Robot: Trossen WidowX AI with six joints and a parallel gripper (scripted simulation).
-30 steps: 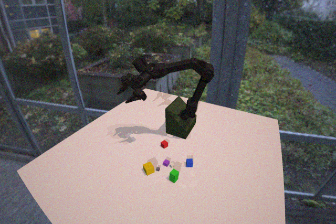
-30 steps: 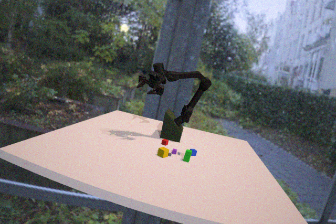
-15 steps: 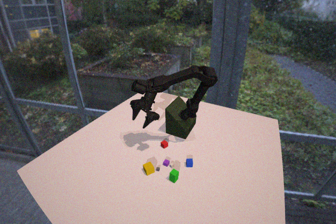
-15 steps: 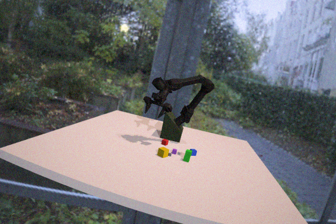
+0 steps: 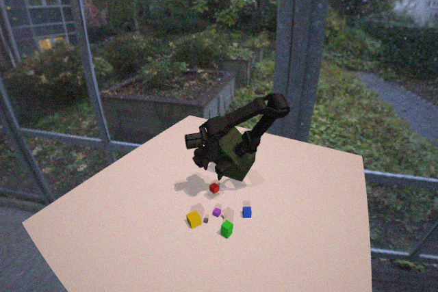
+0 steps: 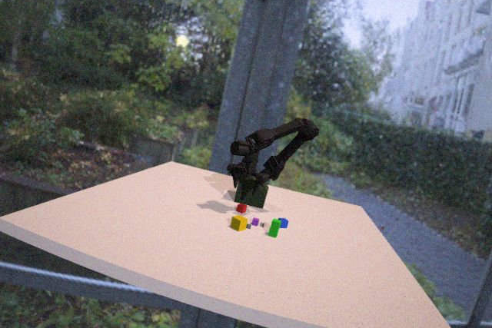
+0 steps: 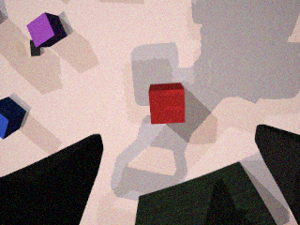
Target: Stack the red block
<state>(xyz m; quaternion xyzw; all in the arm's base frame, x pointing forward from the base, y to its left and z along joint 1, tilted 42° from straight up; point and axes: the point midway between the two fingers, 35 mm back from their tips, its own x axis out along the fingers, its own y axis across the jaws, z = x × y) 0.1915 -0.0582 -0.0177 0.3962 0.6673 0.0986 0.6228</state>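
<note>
The red block (image 5: 213, 188) (image 6: 241, 208) (image 7: 167, 104) lies on the table near the arm's base, apart from the other blocks. The green tower (image 5: 226, 229) (image 6: 274, 228) stands upright on the table, farther from the base, with nothing on top. It is outside the wrist view. My gripper (image 5: 212, 173) (image 7: 179, 137) is open and empty, pointing down above the table close to the base. In the wrist view the red block shows between the two fingers' directions, beyond the tips, left of their middle. In the exterior view one finger is hard to make out against the dark base.
A purple block (image 5: 216, 212) (image 6: 255, 221) (image 7: 41, 30) lies between the red block and green tower. A blue block (image 5: 246, 212) (image 6: 283, 223) and a yellow block (image 5: 194, 219) (image 6: 238, 223) stand either side. Tiny grey blocks (image 5: 205, 220) (image 6: 262, 224) lie between. The arm's base (image 5: 237, 154) is close behind the gripper.
</note>
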